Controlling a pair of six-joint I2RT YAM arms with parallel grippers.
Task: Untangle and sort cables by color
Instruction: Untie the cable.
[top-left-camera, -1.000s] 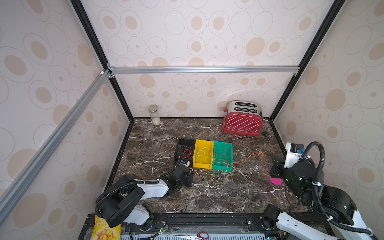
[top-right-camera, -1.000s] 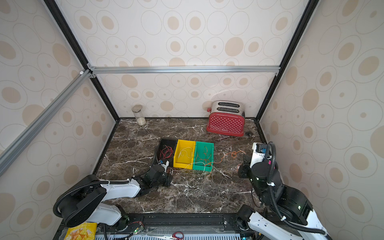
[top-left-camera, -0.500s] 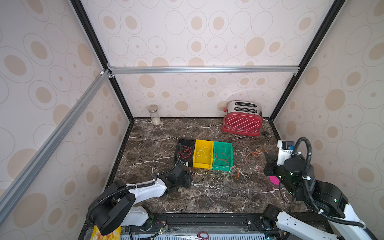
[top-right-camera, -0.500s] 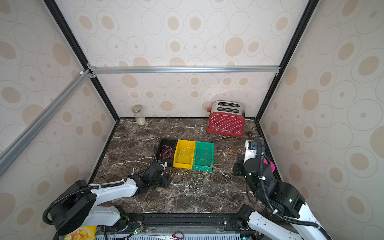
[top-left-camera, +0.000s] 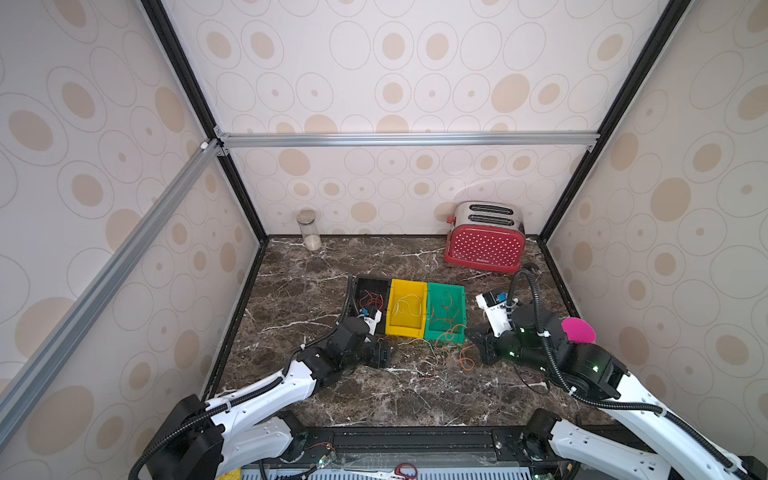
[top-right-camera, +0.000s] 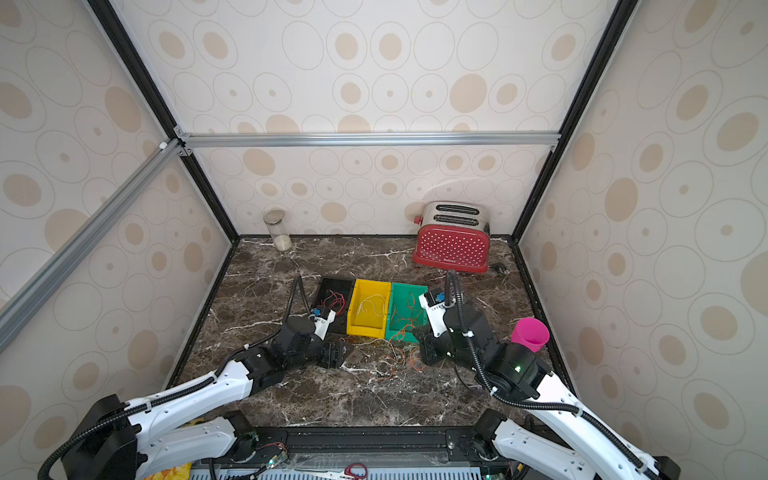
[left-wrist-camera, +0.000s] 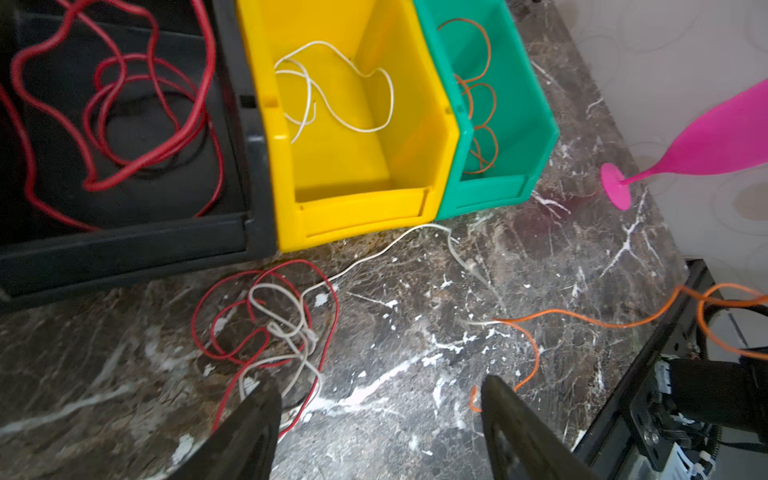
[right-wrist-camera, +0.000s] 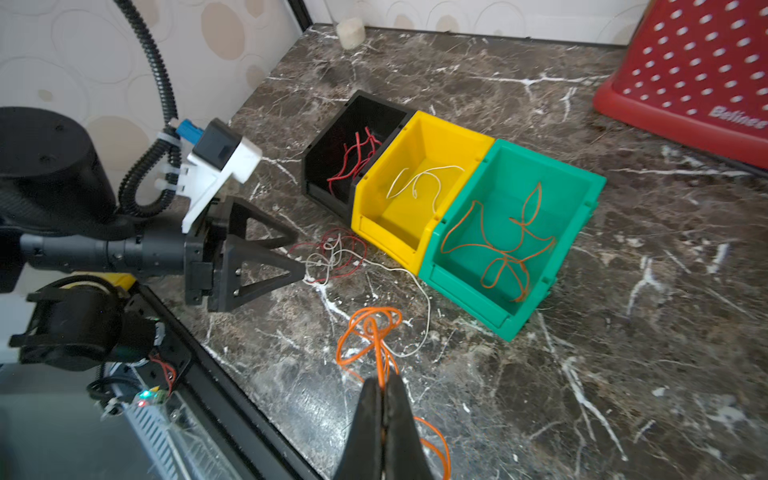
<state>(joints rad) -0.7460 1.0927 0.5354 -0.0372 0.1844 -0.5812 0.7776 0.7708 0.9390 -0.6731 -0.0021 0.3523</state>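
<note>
Left wrist view: the left pincer (left-wrist-camera: 378, 415) hangs a hand's width above the marble (left-wrist-camera: 415, 436), wide open with nothing between its jaws. One finger (left-wrist-camera: 253, 424) overlaps the tail of the red-and-white knot (left-wrist-camera: 270, 328).
Right side: the right pincer (right-wrist-camera: 384, 399) is pinched tight on the orange cable (right-wrist-camera: 370, 328), whose loops hang in the air in front of the green bin (right-wrist-camera: 469, 286).
Already sorted: red strands (left-wrist-camera: 124, 104) lie in the black bin (left-wrist-camera: 124, 249), white ones (left-wrist-camera: 332, 83) in the yellow bin (left-wrist-camera: 357, 216), and orange ones (left-wrist-camera: 478, 95) in the green bin.
Still loose: the knot sits just before the black and yellow bins. A white strand (left-wrist-camera: 374, 253) trails from it towards the orange cable's free end.
Just changed, left: the jaws were shut a second ago and have now spread. The pincer has also risen off the marble.
Just changed, right: in both top views the arm has swung in from beside the pink cup (top-left-camera: 577, 330). The orange cable has come with it, from right of the green bin to in front of it.
Meaning: I'd say the left pincer is free for a new grab, most likely at the knot. The orange cable looks nearly clear of the white and is close to its bin. The red-and-white knot is the main work left.
</note>
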